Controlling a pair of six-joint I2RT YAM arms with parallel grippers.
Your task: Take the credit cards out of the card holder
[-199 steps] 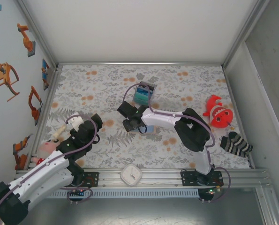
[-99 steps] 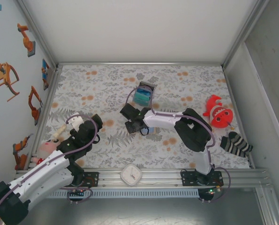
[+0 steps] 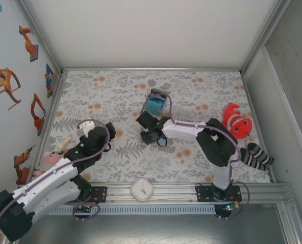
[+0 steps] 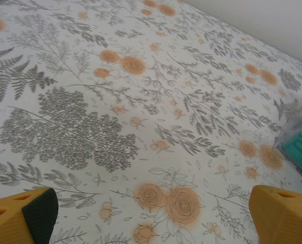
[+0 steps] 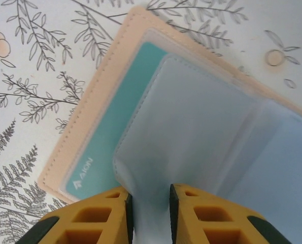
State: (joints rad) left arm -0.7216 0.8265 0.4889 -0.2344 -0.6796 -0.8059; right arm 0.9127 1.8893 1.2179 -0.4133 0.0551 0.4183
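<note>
At the table's left, my left pincer hangs wide open over the floral cloth, holding nothing. At centre table, just this side of a teal-and-black block, the right pincer stands with its jaws nearly together on a frosted pale leaf of the tan card holder. The holder lies open and flat on the cloth beneath that wrist. A teal card sits in the sleeve left of the pinch, untouched. I cannot tell whether the pinched leaf carries a card or is bare plastic.

My judgement is that the grip should bite on a card's edge, not on the sleeve alone, or the whole holder will lift with it. A slow, low pull along the sleeve's open side looks best. The idle left pincer could pin the tan cover down while the card slides free. At far right, a red toy and a striped sock lie well apart from the work.
</note>
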